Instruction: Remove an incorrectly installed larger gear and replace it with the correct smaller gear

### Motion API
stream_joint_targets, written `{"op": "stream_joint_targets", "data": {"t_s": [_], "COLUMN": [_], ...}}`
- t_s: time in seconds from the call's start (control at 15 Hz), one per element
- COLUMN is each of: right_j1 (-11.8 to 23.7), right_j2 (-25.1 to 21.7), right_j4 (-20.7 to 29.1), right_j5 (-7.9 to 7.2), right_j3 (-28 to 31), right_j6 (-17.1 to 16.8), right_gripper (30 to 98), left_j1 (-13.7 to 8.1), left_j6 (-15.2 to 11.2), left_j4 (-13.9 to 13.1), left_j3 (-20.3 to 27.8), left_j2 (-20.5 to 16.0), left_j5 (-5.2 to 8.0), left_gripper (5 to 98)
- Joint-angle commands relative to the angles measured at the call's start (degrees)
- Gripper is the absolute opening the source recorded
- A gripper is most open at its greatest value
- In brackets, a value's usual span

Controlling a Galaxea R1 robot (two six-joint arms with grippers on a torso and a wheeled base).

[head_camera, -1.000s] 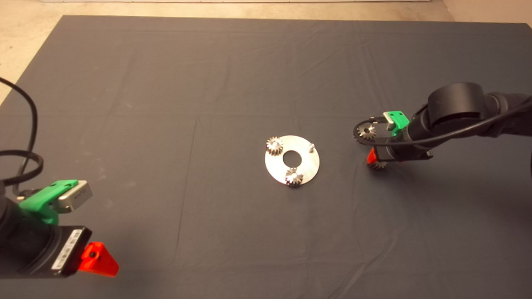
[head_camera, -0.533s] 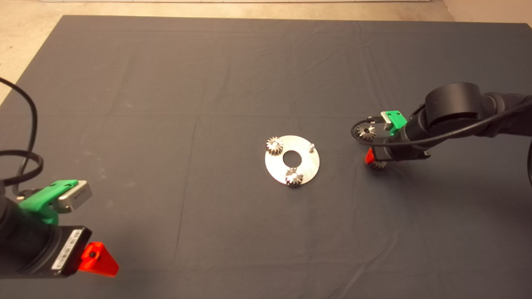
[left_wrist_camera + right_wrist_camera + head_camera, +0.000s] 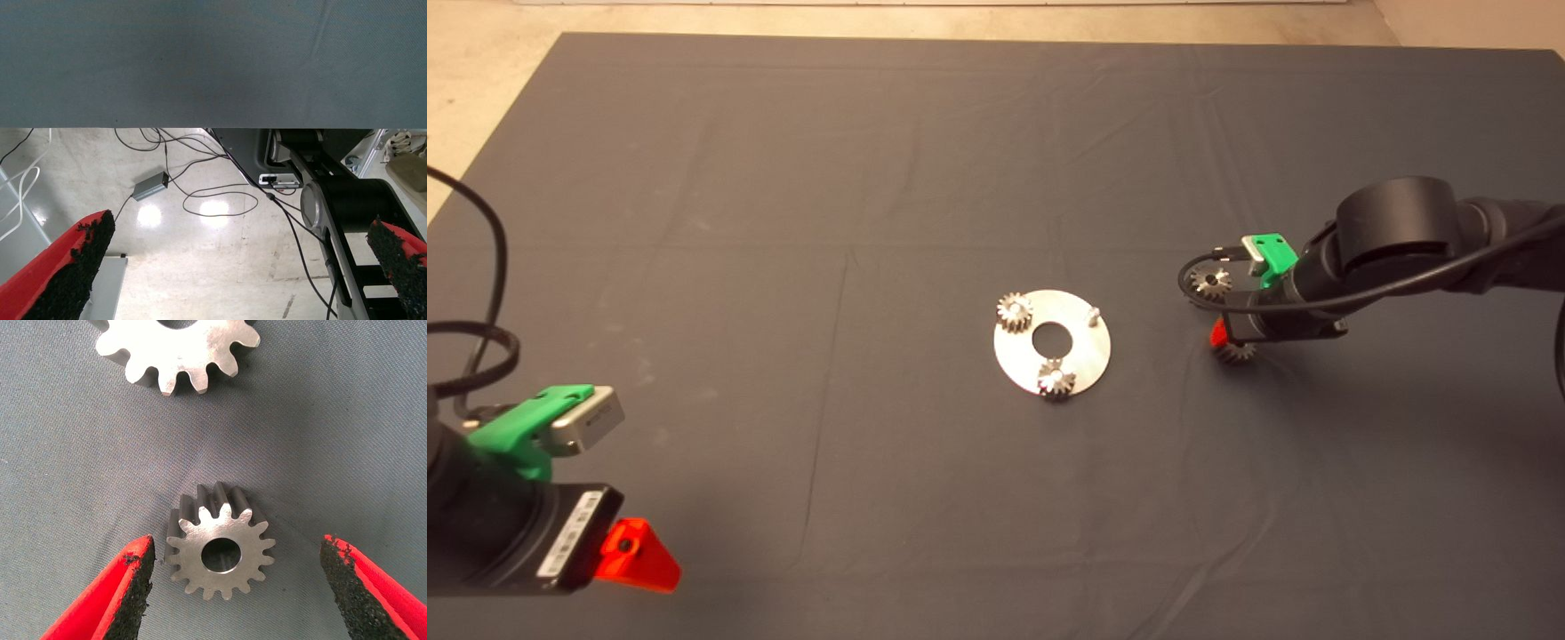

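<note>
Right gripper spread wide around the smaller gear, larger gear nearby.

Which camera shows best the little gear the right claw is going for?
The right wrist view: the smaller gear lies flat between the open right gripper. The head view shows only its teeth under that gripper. The left wrist view misses it.
</note>
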Motion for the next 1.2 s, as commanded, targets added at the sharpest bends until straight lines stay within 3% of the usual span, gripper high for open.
{"op": "stream_joint_targets", "data": {"t_s": [0.0,1.13], "right_j1": [0.63,-0.34], "right_j2": [0.15,0.24], "right_j4": [-2.23,-2.67], "right_j5": [-6.30,-6.30], "right_j3": [-0.02,0.07], "right_j6": [0.19,0.27], "right_gripper": [65.9,65.9], "left_j1": [-0.61,-0.61], "left_j6": [-0.10,0.16], "left_j4": [0.39,0.32], "left_j3": [0.68,0.59], "left_j2": [-0.26,-0.25], "left_j5": [7.63,7.63], "left_gripper": [98.2,98.2]}}
